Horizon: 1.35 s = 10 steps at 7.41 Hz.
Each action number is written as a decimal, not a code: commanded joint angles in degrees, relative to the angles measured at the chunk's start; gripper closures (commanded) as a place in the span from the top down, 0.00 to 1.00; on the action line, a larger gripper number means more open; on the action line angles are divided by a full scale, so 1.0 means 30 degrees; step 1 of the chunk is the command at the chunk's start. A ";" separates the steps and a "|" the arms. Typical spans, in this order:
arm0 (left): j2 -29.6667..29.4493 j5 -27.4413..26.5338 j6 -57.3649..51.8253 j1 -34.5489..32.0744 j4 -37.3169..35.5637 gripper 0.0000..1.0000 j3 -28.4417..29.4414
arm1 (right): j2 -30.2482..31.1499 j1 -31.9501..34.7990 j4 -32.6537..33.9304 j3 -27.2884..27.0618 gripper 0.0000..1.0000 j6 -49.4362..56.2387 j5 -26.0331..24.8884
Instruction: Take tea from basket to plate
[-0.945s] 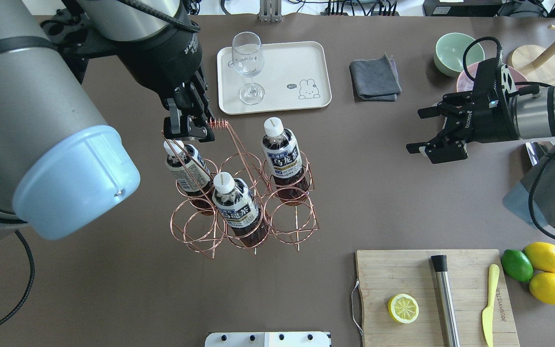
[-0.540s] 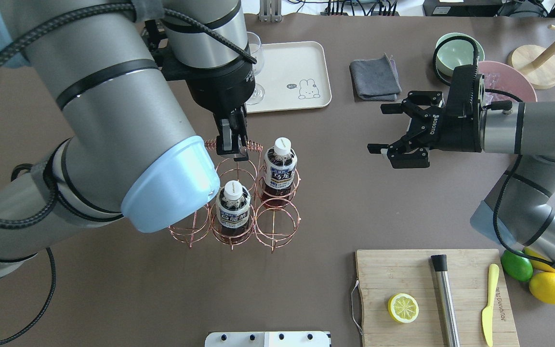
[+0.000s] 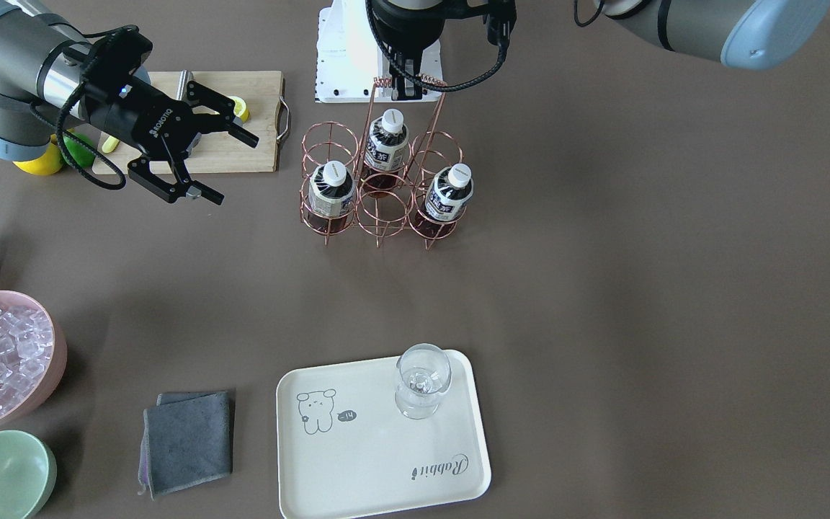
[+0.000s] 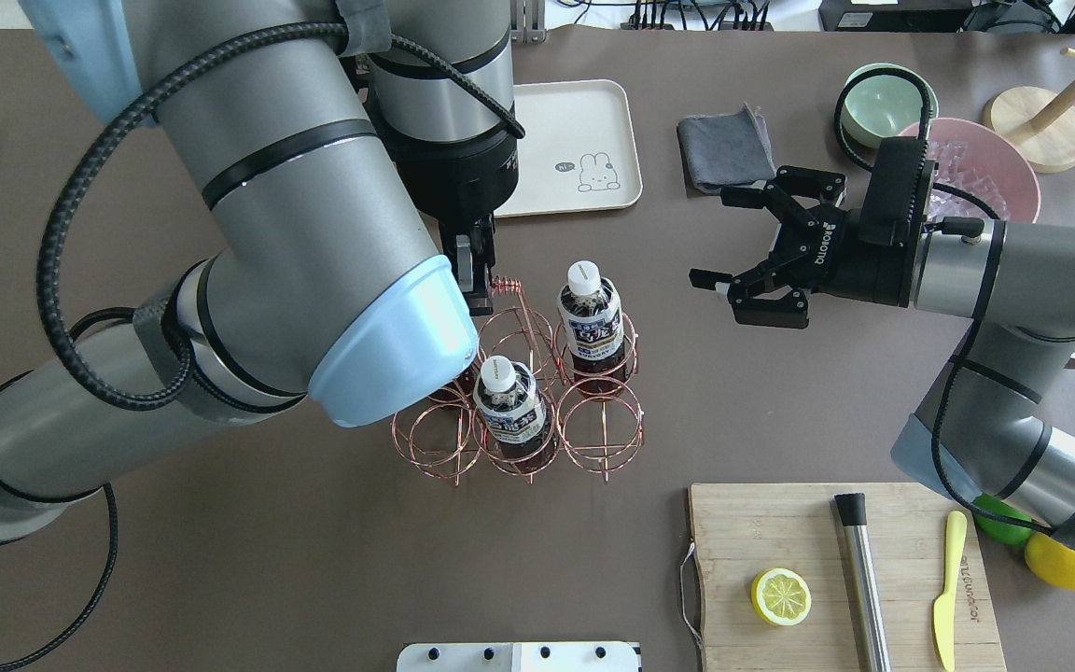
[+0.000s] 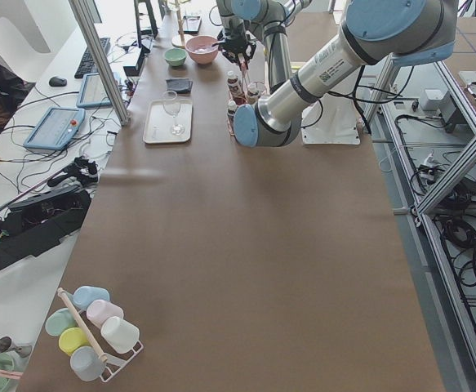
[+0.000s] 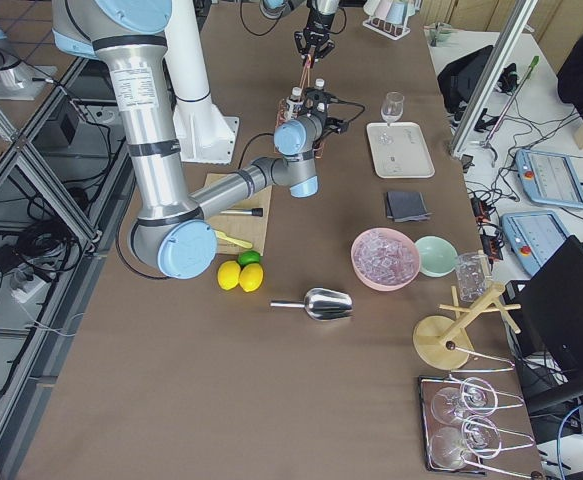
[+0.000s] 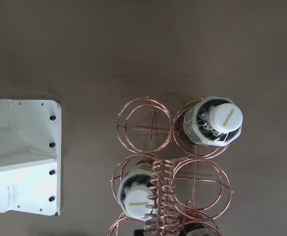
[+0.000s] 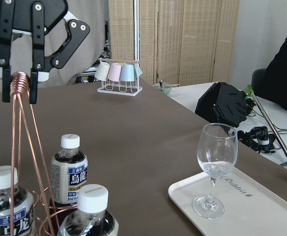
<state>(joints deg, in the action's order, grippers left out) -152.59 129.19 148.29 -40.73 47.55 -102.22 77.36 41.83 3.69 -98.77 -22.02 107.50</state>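
Brown tea (image 4: 591, 322) in basket (image 4: 556, 422), apart from right jaws

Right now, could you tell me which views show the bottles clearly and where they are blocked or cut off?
Front-facing view: even light, all three bottles sharp. Overhead view: the left arm largely hides one bottle and part of the basket. Right wrist view: the nearest bottle is cut off by the lower edge, the glass is crisp. Side views: bottles tiny.
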 commanded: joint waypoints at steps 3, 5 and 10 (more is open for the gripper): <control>-0.0581 0.0089 -0.0418 0.0100 -0.0057 0.00 0.0234 | 0.0318 -0.1199 -0.3131 0.0902 1.00 -0.0072 -0.0997; -0.0728 0.0119 -0.0388 0.0100 -0.0087 0.00 0.0205 | 0.0143 -0.1696 -0.3017 0.0990 1.00 -0.0275 -0.1027; -0.0758 0.0060 -0.0417 0.0714 -0.0087 0.00 0.0673 | 0.0054 -0.2841 -0.3075 0.1431 0.99 -0.0218 -0.2023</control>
<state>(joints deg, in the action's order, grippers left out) -154.65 129.41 147.06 -39.02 47.29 -100.56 77.59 33.76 -5.50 -94.56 -22.55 101.95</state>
